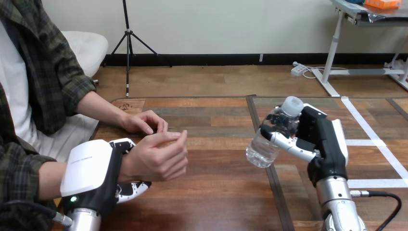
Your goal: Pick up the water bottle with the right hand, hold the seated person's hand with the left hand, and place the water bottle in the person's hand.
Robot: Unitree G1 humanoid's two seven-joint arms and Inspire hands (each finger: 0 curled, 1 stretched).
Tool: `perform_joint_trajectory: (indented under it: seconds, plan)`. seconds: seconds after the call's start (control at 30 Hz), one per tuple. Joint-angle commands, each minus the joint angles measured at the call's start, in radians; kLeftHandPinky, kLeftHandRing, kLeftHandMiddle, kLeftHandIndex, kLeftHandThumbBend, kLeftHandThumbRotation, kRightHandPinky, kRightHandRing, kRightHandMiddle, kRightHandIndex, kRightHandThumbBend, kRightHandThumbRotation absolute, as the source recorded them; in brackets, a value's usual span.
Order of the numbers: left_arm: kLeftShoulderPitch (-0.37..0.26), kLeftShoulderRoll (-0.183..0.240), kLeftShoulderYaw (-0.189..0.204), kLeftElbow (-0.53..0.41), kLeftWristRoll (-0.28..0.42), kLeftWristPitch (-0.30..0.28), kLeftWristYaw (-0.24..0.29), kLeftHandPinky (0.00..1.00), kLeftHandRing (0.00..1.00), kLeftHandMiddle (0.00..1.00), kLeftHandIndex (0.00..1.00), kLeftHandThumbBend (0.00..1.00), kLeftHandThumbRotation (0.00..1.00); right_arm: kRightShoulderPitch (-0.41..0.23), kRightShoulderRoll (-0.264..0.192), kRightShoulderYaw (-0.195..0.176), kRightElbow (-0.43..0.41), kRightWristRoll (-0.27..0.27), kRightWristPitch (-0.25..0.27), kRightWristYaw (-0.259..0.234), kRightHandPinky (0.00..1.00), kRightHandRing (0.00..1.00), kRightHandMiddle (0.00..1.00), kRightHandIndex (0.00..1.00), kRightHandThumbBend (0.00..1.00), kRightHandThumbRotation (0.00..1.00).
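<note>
You have one clear bottle (pixel 269 139), its contents unreadable, held tilted above the tabletop (pixel 216 192) by your right hand (pixel 320 139), whose fingers wrap round it. Your left hand (pixel 91 168) curls round the person's wrist (pixel 126 166). The person's nearer hand (pixel 159 156) is half-curled, well apart from the bottle.

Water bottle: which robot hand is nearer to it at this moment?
Right. The right hand has its fingers curled round the water bottle, holding it tilted. The left hand is far off at the view's left, clasping the person's wrist.
</note>
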Motion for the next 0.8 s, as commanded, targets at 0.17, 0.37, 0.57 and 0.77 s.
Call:
perform_joint_trajectory:
  seconds: [0.17, 0.37, 0.57, 0.77]
  plan:
    - [0.000, -0.018, -0.026, -0.068, 0.008, -0.059, -0.005, 0.41, 0.46, 0.49, 0.49, 0.77, 0.00, -0.095, 0.010, 0.028, -0.073, -0.004, -0.055, 0.023, 0.44, 0.49, 0.52, 0.55, 0.68, 0.00]
    - [0.004, -0.019, -0.034, -0.088, 0.013, -0.079, -0.008, 0.41, 0.46, 0.49, 0.49, 0.76, 0.00, -0.103, 0.018, 0.052, -0.101, -0.049, -0.040, -0.008, 0.43, 0.48, 0.52, 0.54, 0.67, 0.00]
    - [0.010, -0.027, -0.045, -0.119, 0.011, -0.088, -0.031, 0.41, 0.46, 0.49, 0.50, 0.75, 0.00, -0.116, 0.025, 0.076, -0.109, -0.068, -0.055, -0.005, 0.41, 0.47, 0.51, 0.53, 0.66, 0.00]
    - [0.019, -0.038, -0.060, -0.155, 0.025, -0.089, -0.048, 0.40, 0.46, 0.49, 0.50, 0.75, 0.00, -0.129, 0.032, 0.099, -0.118, -0.066, -0.060, 0.014, 0.40, 0.47, 0.51, 0.53, 0.65, 0.00]
